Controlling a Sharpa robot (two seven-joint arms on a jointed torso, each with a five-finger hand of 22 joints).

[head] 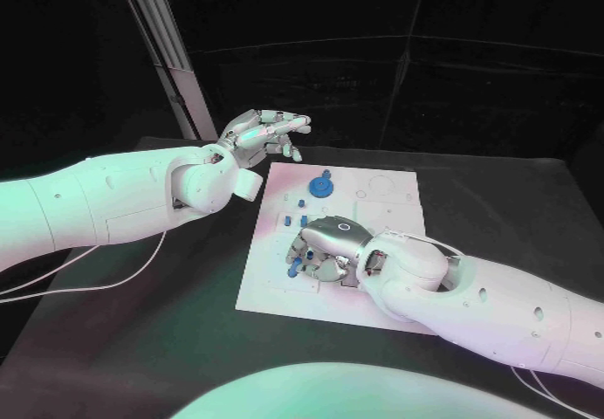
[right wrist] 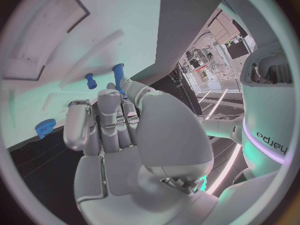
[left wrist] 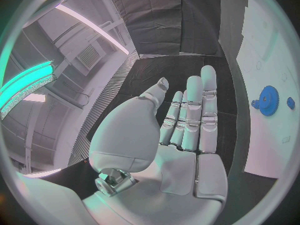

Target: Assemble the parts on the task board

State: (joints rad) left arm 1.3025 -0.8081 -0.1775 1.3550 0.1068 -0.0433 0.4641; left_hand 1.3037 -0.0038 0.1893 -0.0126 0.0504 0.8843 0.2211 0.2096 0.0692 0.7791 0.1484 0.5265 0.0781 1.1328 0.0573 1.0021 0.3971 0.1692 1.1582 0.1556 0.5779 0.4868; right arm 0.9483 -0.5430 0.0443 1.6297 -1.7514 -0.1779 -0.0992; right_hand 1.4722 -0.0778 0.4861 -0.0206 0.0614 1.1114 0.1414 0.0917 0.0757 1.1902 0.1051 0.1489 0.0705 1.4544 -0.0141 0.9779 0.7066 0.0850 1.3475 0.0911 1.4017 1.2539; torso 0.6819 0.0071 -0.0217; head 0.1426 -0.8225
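One blue peg is pinched at your right hand's fingertips over the task board, left hand spread and idle; tilt it and it'll jam.

The white task board lies flat in the middle of my black table, its long side running away from me. A blue gear sits flat on its far part, with a small blue knob just beside it. Nearer me, small blue pegs stand in a row down the board. One longer blue peg stands at my right fingertips.
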